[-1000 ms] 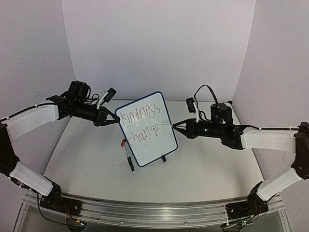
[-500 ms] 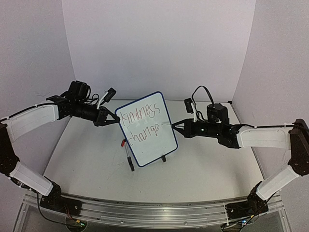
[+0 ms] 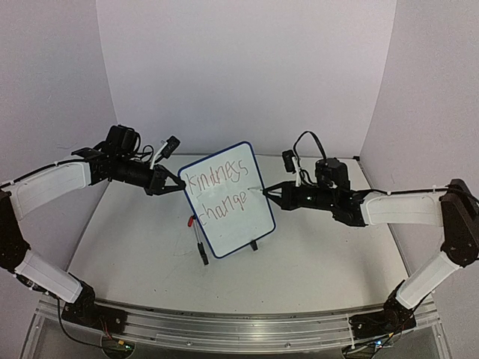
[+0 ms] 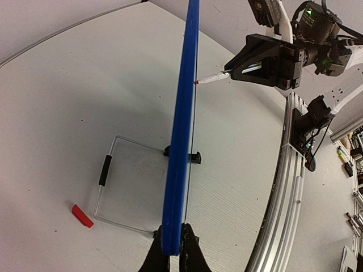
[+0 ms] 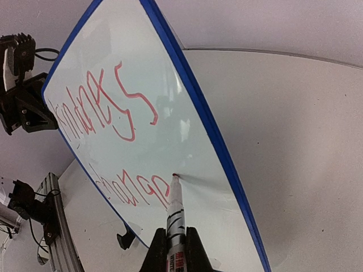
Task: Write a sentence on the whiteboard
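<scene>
Pinching the small blue-framed whiteboard (image 3: pixel 236 224) by its left edge, my left gripper (image 3: pixel 179 185) steadies it standing on the white table (image 3: pixel 322 254): likely light, stiff, tippy. My right gripper (image 3: pixel 269 192) clamps a slim white marker (image 5: pixel 174 209) touching it.

The whiteboard (image 3: pixel 224 198) stands mid-table (image 3: pixel 314 258), the left gripper (image 3: pixel 181 185) at its left edge, a marker (image 5: pixel 176 212) touching its face from the right.

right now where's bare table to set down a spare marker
Bare table lies between the whiteboard and the near rail, and under the left arm. Crowded: the red cap and wire stand by the board's left foot, the left hand and right hand at its edges.
</scene>
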`<state>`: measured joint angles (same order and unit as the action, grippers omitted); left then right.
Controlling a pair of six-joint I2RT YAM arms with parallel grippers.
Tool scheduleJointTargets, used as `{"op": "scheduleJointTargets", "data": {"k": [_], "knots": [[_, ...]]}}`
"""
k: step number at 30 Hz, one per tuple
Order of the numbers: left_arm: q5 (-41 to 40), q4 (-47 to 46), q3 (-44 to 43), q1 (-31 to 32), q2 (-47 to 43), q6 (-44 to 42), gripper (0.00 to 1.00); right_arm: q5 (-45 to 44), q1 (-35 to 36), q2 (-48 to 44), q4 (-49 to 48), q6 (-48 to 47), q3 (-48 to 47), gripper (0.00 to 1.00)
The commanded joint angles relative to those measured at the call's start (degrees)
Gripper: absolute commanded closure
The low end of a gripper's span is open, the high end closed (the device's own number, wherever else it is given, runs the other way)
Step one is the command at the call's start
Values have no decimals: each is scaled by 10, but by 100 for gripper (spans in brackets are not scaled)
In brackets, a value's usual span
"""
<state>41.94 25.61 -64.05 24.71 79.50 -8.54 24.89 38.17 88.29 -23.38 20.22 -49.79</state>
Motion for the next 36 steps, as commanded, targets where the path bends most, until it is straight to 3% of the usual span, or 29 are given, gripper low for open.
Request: {"op": "scheduleJointTargets", "data": {"k": [1,36], "knots": [[-33,28,0,5,-3,-25,100,0,-1,12,-19,3,-24,100],[-31,28,-2,5,1,-24,100,-18,-1,-6,10,3,12,100]]}}
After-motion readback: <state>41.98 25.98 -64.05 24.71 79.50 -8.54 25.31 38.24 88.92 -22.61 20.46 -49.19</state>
